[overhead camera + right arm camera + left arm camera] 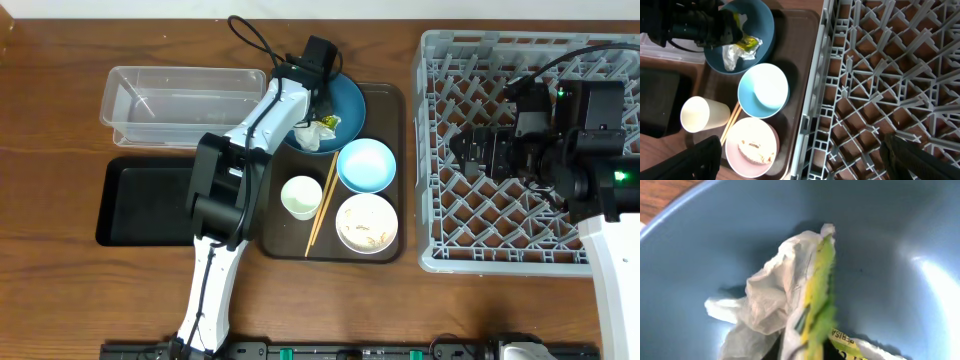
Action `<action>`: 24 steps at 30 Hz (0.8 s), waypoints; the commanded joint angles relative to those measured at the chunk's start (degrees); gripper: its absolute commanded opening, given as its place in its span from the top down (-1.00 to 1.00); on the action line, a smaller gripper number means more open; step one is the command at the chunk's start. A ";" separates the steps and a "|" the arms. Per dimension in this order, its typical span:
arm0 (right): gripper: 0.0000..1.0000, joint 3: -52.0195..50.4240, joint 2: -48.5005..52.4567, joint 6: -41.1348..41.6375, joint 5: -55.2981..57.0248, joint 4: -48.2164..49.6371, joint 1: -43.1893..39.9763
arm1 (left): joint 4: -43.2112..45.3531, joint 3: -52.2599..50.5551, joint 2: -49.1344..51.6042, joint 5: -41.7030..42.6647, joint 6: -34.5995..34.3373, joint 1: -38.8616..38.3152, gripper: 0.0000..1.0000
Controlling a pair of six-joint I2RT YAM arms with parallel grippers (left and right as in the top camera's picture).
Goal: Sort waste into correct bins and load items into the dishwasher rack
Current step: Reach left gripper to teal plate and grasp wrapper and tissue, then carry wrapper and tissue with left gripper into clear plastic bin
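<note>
- Your left arm [262, 118] wears smooth white link shells, joined by chunky black joint housings, with a black wrist block at its 12 o'clock end.
- A black cable [250, 35] curls off that wrist toward 11 o'clock.
- Your right arm [612, 260] is black at its 12 o'clock end and has a white link at 6 o'clock.
- Two small green lights [562, 92] glow on its black housings.
- In your right wrist view, matte black fingers [700, 160] fill the 7 and 5 o'clock corners.
</note>
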 commanded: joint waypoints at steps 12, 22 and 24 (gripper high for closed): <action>-0.99 1.18 0.09 -0.13 -0.63 -0.02 -0.11 | -3.56 0.28 -19.91 2.51 2.43 0.83 0.88; -0.97 1.18 0.09 -0.11 -0.66 -0.02 -0.11 | -11.43 0.04 -25.38 -17.40 -7.54 8.72 0.88; -0.97 1.18 0.09 -0.11 -0.68 -0.02 -0.11 | -10.60 -0.50 -24.13 -17.55 -10.19 11.52 0.86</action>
